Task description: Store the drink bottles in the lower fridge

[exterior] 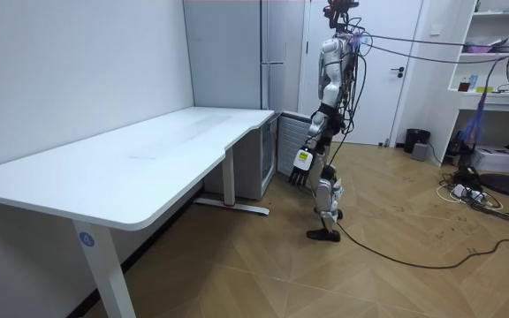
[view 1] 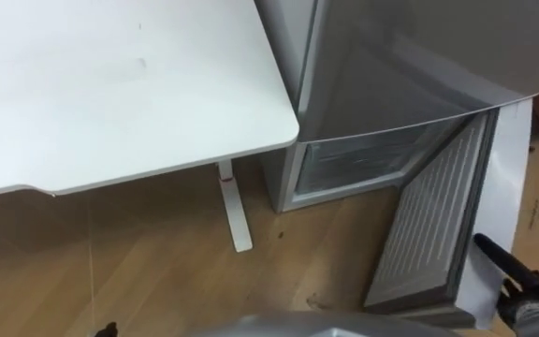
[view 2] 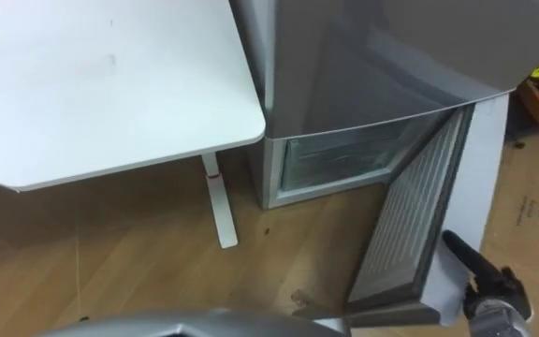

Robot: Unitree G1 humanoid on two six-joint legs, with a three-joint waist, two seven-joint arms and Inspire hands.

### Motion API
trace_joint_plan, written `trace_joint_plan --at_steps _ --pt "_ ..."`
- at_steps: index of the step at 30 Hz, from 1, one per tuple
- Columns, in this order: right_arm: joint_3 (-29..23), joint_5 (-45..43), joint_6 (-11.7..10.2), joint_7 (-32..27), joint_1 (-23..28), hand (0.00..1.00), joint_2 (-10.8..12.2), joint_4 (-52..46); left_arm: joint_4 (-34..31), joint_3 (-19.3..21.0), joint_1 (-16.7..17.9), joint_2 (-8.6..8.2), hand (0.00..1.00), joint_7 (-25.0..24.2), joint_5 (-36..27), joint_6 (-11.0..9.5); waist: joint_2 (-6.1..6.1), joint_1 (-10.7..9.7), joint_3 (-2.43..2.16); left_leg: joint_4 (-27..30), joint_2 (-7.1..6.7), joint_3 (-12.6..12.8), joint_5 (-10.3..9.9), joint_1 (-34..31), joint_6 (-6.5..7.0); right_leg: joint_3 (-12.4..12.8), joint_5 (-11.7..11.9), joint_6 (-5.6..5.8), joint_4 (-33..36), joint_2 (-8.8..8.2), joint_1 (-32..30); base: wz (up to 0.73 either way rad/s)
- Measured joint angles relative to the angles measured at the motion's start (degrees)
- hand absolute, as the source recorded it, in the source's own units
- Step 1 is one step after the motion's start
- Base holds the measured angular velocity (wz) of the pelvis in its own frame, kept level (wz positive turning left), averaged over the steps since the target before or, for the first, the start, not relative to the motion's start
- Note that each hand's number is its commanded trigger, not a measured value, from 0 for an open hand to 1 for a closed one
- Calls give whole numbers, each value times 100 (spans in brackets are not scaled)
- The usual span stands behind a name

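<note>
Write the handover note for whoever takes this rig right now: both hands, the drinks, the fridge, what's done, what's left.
Right hand: open, holding nothing, low beside the free edge of the lower fridge door.
Left hand: state not readable.
Lower fridge door: stands wide open, so the lower compartment and its drawer fronts are exposed. The robot stands facing it, with the white table on its left.
Done: door open.
Left: shut the door.
</note>
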Motion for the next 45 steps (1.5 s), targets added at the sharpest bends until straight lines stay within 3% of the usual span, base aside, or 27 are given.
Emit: trace_joint_plan --at_steps 5,9,14,19,26,29,35,40,45 --pt "584 -206 -4 187 46 0 273 -844 115 -101 -233 -85 0 10 7 -2 6 64 27 40 2 -2 0 -35 0 -2 0 0 -4 0 -19 -1" --pt "739 -265 0 359 60 0 459 -1040 141 -98 -313 -89 0 50 1 -20 27 151 8 28 1 -2 -1 -35 0 -10 2 2 -5 0 -22 0" --pt "914 -256 1 486 19 0 520 -1056 208 -96 -327 -119 0 67 5 -48 62 268 -1 29 0 -9 0 -39 0 -34 2 2 -7 -3 -16 0" --pt "1469 -147 5 646 -116 0 520 -1073 329 -194 -338 -134 0 223 8 -53 75 355 3 44 1 -19 0 -27 0 -55 2 2 -8 -4 2 1" --pt "1818 -475 228 957 -26 0 523 -2135 229 -217 -243 -158 0 259 58 52 125 440 34 85 -2 -215 -2 -136 -2 -254 2 2 -12 -6 22 14" --pt "1968 -1039 188 1198 -73 0 503 -2416 275 -329 -240 -158 0 255 59 60 145 456 33 169 -1 -249 -1 -223 -2 -299 3 -1 -11 -7 -8 9" --pt "2418 -1717 162 1356 -195 0 550 -2303 254 -443 -345 -183 0 256 44 46 193 581 50 220 -6 -273 -1 -231 -1 -372 4 -1 -18 -24 48 7" --pt "2463 -1885 187 1354 -172 0 552 -2118 85 -568 -346 -182 0 282 -8 55 226 522 57 264 -6 -377 -1 -274 -1 -525 4 -1 -22 -27 98 15" --pt "2739 -2422 244 1353 -219 0 576 -1087 87 -768 -402 -188 0 416 -12 42 253 565 60 268 -20 -595 -2 -296 -3 -751 3 -1 -26 -24 206 23"
